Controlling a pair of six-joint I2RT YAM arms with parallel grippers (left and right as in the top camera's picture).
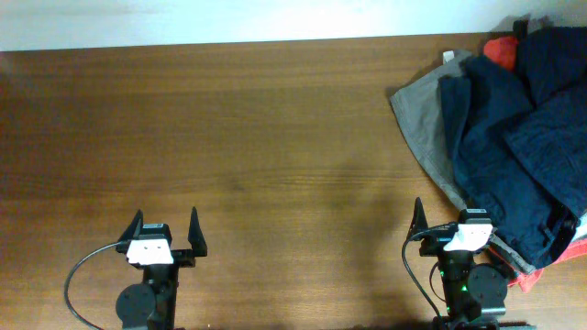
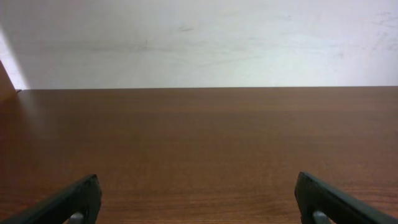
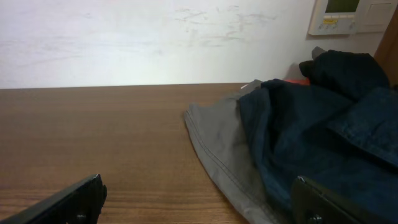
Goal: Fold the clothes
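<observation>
You have not started folding: the clothes (image 1: 514, 137) lie in one crumpled heap at the far right end of the bench (image 1: 229, 119), and nothing is spread flat or stacked anywhere. On top you see the navy shorts (image 1: 495, 137), bunched and overlapping; a grey piece (image 1: 422, 119) sticks out from under them on the left, and red-orange cloth (image 1: 500, 46) peeks out at the back and again at the near right edge. Your left tool (image 1: 166, 220) sits at the near left, well apart from the heap, spread wide and holding nothing, with only bare wood ahead of it. Your right tool (image 1: 448, 220) sits at the near right, also spread wide and empty; the heap's near edge lies just beside it, and from the wrist view you cannot tell whether its right finger touches the navy cloth. By the look of it, everything is left to do: pull one garment free, lay it flat, fold it, then repeat for the others.
</observation>
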